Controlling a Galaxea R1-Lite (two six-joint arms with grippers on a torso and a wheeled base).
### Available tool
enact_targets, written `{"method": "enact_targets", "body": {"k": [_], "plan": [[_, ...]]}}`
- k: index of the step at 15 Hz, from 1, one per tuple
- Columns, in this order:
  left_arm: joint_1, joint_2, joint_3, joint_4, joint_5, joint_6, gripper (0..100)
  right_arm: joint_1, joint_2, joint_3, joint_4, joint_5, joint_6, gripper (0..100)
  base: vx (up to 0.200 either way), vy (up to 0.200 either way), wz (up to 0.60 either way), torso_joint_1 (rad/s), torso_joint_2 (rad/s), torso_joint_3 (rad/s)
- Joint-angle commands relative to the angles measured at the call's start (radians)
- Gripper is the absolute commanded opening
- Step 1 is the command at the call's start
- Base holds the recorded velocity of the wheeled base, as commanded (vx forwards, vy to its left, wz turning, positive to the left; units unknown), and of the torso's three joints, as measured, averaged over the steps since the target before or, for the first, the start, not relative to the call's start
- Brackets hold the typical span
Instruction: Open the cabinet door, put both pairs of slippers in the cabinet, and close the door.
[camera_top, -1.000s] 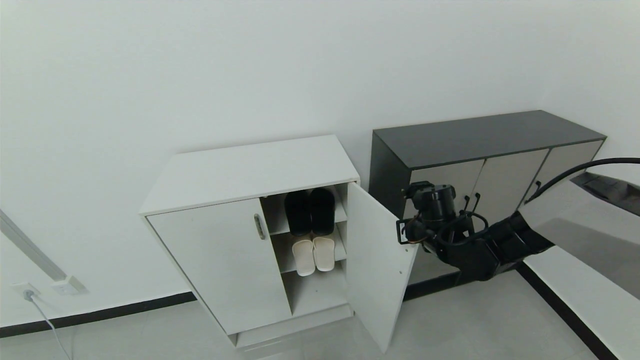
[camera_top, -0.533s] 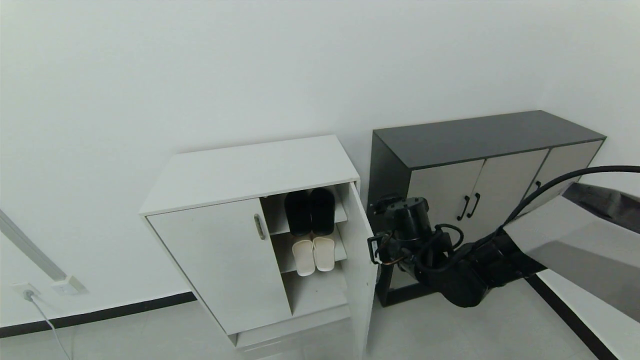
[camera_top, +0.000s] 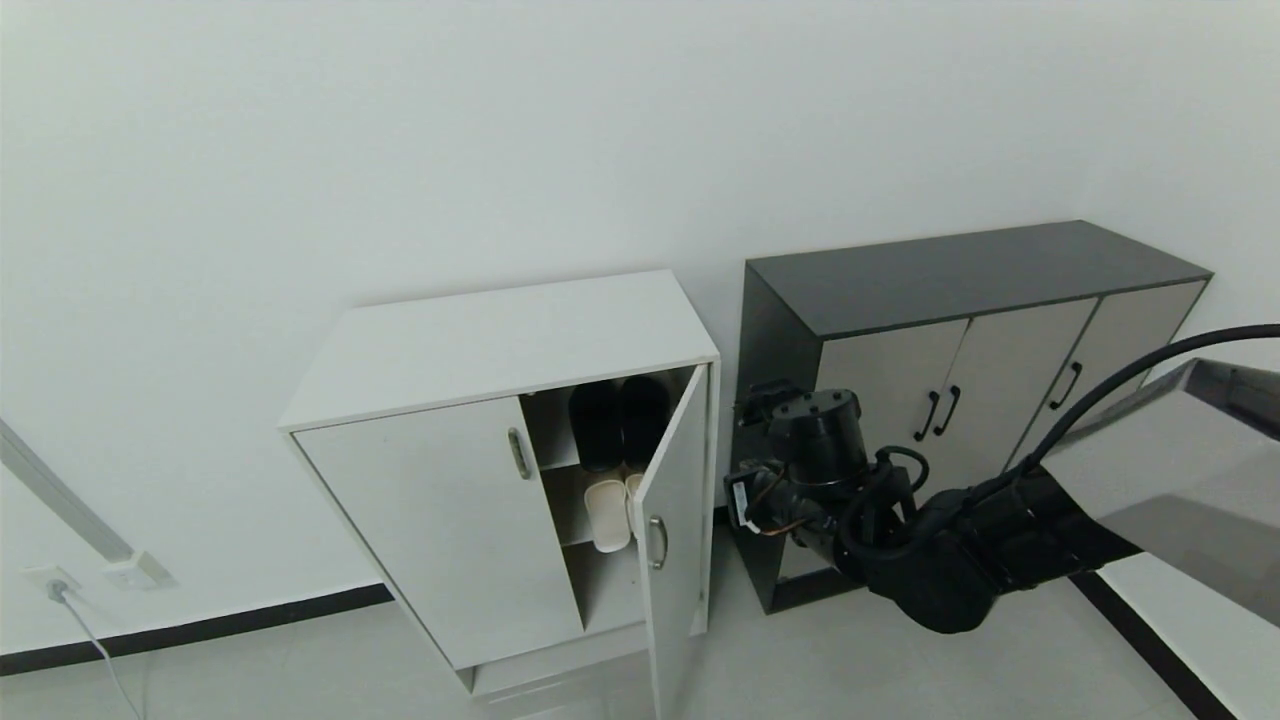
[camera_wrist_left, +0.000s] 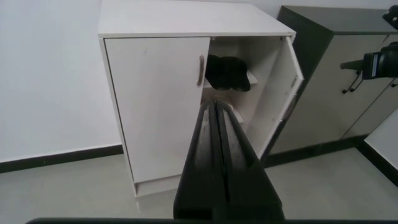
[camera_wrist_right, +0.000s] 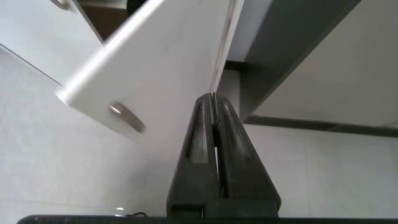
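The white cabinet (camera_top: 500, 340) stands against the wall, its left door shut. Its right door (camera_top: 675, 520) hangs about half open, handle (camera_top: 657, 542) facing out. Inside, black slippers (camera_top: 620, 420) lie on the upper shelf and white slippers (camera_top: 605, 512) on the shelf below, partly hidden by the door. My right arm (camera_top: 810, 470) sits just right of the door. My right gripper (camera_wrist_right: 214, 99) is shut, its tip clear of the door's outer face (camera_wrist_right: 161, 62). My left gripper (camera_wrist_left: 216, 107) is shut and empty, held in front of the cabinet (camera_wrist_left: 161, 99), away from it.
A dark-topped grey cabinet (camera_top: 970, 270) with black handles stands right beside the white one, close behind my right arm. A wall socket with a cable (camera_top: 52, 582) is low on the far left. Grey floor (camera_top: 300, 670) runs in front.
The right door has swung from wide open to about half shut. My right arm has moved left with it, staying on its outer side.
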Motion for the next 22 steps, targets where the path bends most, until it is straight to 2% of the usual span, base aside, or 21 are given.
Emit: {"method": "enact_targets", "body": {"k": [1, 9, 15, 16, 19, 22], "plan": [[0.0, 0.001, 0.001, 0.0, 0.0, 0.0, 0, 0.001, -0.04, 0.023, -0.002, 0.003, -0.001, 0, 0.0, 0.0, 0.0, 0.0, 0.0, 0.0], [0.0, 0.001, 0.001, 0.0, -0.001, 0.0, 0, -0.002, -0.04, 0.026, -0.02, 0.027, 0.001, 0, 0.0, 0.0, 0.6, 0.005, 0.0, 0.004], [0.0, 0.001, 0.001, 0.0, 0.0, -0.002, 0, -0.012, -0.059, 0.076, -0.062, 0.046, -0.005, 0, 0.0, 0.0, 0.0, 0.0, 0.0, 0.0], [0.0, 0.001, 0.0, 0.0, -0.001, -0.002, 0, -0.012, -0.077, 0.122, -0.063, 0.089, -0.007, 0, 0.0, 0.0, 0.0, 0.0, 0.0, 0.0], [0.0, 0.001, 0.0, 0.0, -0.001, 0.0, 0, -0.012, -0.088, 0.211, -0.086, 0.103, -0.008, 0, 0.0, 0.0, 0.0, 0.0, 0.0, 0.0], [0.0, 0.001, 0.0, 0.0, -0.001, 0.0, 0, -0.012, -0.077, 0.292, -0.172, 0.106, -0.01, 0, 0.2, 0.0, 0.0, -0.004, 0.0, -0.001]]}}
